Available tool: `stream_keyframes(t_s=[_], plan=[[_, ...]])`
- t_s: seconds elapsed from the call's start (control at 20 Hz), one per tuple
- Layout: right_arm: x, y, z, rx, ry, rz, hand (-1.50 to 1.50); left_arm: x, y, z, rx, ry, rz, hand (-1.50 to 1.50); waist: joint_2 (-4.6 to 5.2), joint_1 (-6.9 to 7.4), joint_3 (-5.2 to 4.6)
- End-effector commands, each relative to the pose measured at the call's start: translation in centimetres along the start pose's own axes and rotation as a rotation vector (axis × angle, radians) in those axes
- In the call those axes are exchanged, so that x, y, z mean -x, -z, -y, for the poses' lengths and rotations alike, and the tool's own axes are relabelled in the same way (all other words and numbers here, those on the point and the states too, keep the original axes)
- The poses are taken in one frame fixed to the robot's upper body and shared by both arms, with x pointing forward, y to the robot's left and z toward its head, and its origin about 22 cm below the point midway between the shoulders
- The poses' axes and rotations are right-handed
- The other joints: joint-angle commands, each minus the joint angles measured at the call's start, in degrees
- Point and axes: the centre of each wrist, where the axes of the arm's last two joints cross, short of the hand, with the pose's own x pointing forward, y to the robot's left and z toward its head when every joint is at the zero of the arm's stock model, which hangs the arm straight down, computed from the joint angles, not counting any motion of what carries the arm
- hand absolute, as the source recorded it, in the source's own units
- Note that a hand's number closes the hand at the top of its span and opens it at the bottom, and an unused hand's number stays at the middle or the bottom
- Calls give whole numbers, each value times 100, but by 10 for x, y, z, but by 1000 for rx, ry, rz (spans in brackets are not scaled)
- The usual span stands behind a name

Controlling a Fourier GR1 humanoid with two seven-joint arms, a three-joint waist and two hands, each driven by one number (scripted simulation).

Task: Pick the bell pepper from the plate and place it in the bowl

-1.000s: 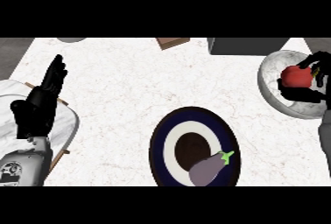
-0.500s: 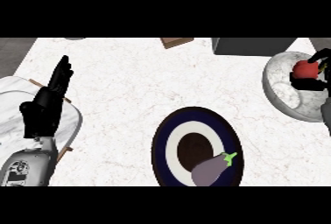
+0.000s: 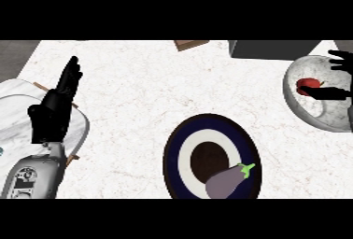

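Bell pepper [image 3: 307, 85]: red, glossy, roundish; sits in marbled grey bowl [image 3: 300, 112], upper rt. Long axis unclear. Rt hand [image 3: 332, 92] beside it, fingers apart. L hand [image 3: 53, 107]: fingers straight, together. Plate [image 3: 172, 154]: navy rim, holds purple eggplant [image 3: 222, 183].

A white marble counter top with faint brown veining [image 3: 138, 93] filled most of the head view. A dark blue round plate [image 3: 171, 154] with a white ring and brown centre sat on it, low and just right of the middle. A grey-white marbled bowl [image 3: 324, 116] stood well apart at the right edge. A brown wooden corner [image 3: 189, 44] and a dark grey box [image 3: 272, 49] lay along the far edge. A pale marbled rounded slab [image 3: 17, 107] rested at the left edge.
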Motion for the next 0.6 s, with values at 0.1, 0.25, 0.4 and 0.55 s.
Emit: stream_keyframes(t_s=[0.1, 0.25, 0.4, 0.55], plan=[[8, 5, 16, 52, 180, 80, -150, 5, -4, -10, 7, 6, 2, 0, -11, -5, -2], [15, 2, 17, 93, 202, 47, -150, -2, -9, 6, -6, -9, -5, 0, -25, -25, -5], [37, -6, 45, 74, 267, 28, -150, 4, -1, -19, -24, 13, -3, 0, -53, -125, -11], [41, -4, 73, 52, 325, 33, -150, 4, -4, -20, -5, 13, -13, 0, -59, -119, -11]])
